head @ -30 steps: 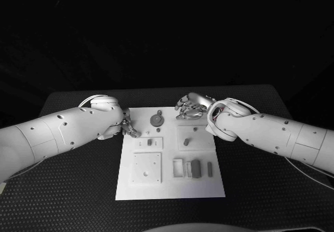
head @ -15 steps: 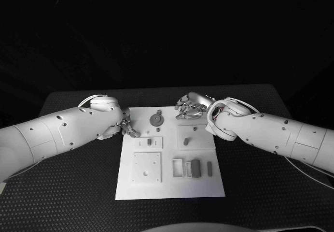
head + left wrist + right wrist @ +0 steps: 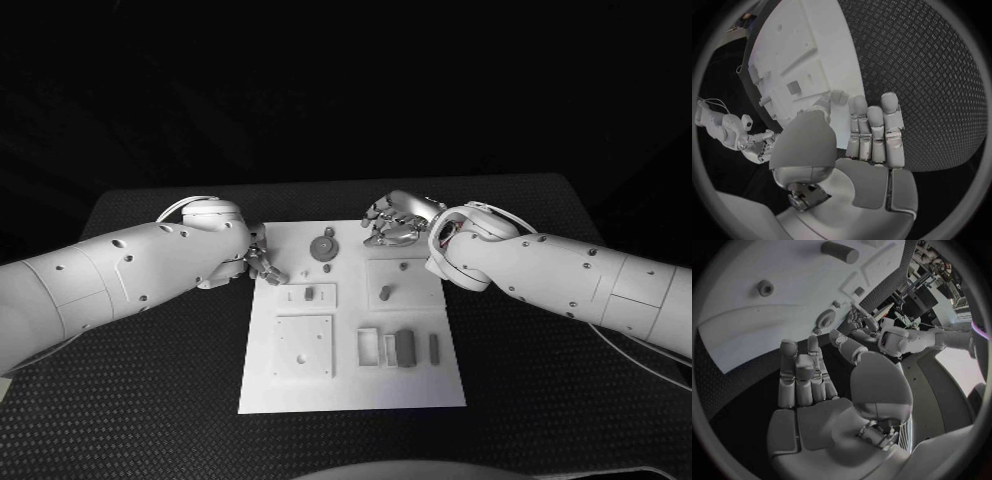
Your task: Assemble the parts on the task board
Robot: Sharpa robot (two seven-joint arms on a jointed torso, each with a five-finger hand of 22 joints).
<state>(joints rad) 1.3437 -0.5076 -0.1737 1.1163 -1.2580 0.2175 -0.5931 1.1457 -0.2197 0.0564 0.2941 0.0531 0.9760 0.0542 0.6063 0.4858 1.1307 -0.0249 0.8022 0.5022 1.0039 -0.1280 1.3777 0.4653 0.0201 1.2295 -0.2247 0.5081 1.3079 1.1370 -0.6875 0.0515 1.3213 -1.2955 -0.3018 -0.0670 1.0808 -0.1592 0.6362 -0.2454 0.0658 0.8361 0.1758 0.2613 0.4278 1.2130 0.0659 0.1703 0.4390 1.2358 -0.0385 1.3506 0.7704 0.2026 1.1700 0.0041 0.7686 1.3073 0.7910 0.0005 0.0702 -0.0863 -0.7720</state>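
The white task board is lying flat on the black table — small grey parts are sitting on it.

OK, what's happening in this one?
A two-armed robot is working at a white task board on a black table. The left hand sits at the board's left edge, fingers partly curled and holding nothing. The right hand hovers over the far end of the board, apparently empty too. Small grey parts lie on the board: a round gear-like piece at the far end and a row of small blocks nearer the robot. Neither hand holds a part at this moment.
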